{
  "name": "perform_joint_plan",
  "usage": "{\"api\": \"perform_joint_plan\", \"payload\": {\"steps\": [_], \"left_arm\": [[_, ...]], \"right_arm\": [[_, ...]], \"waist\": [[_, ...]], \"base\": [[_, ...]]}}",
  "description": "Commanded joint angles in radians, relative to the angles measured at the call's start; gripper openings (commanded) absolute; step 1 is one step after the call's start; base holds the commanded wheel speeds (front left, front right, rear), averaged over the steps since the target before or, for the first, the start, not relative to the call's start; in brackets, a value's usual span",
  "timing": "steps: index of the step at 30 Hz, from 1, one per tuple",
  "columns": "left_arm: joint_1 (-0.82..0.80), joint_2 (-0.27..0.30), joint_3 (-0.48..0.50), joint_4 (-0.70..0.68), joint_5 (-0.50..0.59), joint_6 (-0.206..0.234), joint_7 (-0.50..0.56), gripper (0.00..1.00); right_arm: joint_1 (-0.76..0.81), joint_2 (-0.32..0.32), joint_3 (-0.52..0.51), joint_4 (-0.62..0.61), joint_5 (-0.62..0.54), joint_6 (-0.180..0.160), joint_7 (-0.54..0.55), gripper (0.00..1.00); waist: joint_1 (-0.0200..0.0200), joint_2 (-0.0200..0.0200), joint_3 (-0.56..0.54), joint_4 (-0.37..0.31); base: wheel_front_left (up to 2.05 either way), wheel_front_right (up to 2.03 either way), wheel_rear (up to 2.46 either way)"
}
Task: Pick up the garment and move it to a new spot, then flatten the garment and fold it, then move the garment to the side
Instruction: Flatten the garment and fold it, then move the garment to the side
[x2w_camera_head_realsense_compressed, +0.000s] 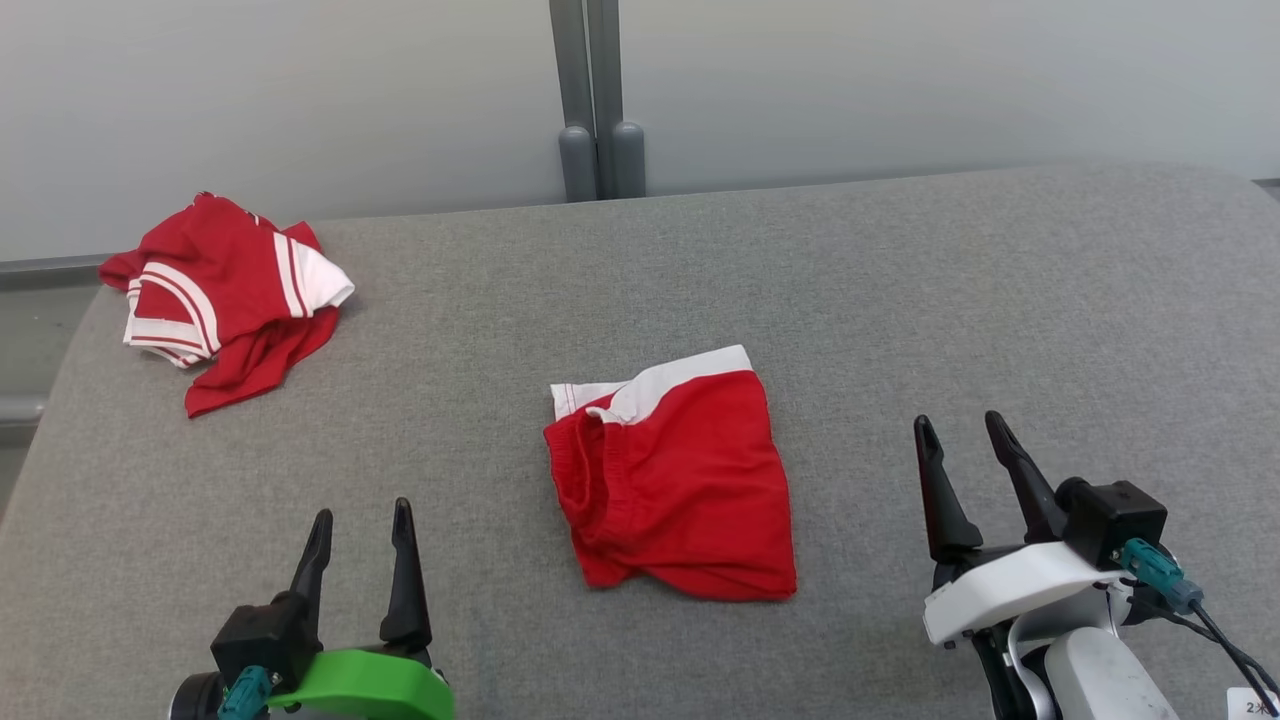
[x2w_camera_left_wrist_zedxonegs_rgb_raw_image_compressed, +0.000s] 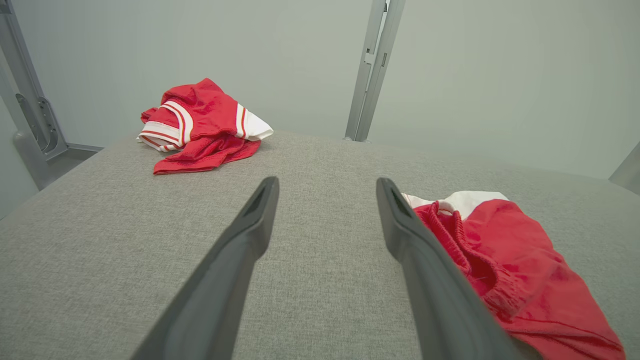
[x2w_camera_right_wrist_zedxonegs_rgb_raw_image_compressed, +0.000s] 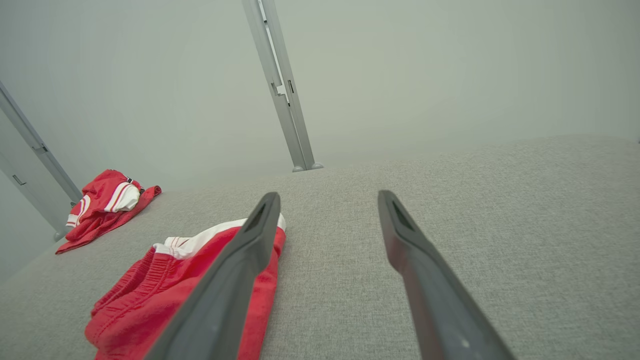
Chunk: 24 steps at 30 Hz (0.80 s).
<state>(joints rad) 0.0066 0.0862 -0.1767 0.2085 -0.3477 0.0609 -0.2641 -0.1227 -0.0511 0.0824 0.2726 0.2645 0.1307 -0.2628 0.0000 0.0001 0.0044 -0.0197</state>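
Left claw (x2w_camera_head_realsense_compressed: 362, 510) and right claw (x2w_camera_head_realsense_compressed: 958, 420), spread, flank garment (x2w_camera_head_realsense_compressed: 680, 480).

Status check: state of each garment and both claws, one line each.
red shorts: folded over, lying on the grey table between the claws, neither claw touching it.
red striped top: crumpled in a heap at the table's far left corner.
left claw: open, empty, apart from the shorts.
right claw: open, empty, apart from the shorts.
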Motion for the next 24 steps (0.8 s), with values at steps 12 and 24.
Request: {"api": "perform_joint_plan", "payload": {"steps": [12,24], "left_arm": [[0.008,-0.017,0.030,0.023,0.037,-0.028,0.000,1.00],[-0.014,-0.027,0.027,0.031,0.045,-0.042,0.000,1.00]], "right_arm": [[0.009,0.000,0.009,0.029,0.008,0.000,-0.003,1.00],[-0.117,-0.013,-0.021,0.150,-0.056,0.000,0.135,1.00]], "waist": [[0.0000,-0.0001,-0.003,0.010],[0.0000,-0.0001,0.021,0.054]], "base": [[0.00,0.00,0.00],[0.00,0.00,0.00]]}}
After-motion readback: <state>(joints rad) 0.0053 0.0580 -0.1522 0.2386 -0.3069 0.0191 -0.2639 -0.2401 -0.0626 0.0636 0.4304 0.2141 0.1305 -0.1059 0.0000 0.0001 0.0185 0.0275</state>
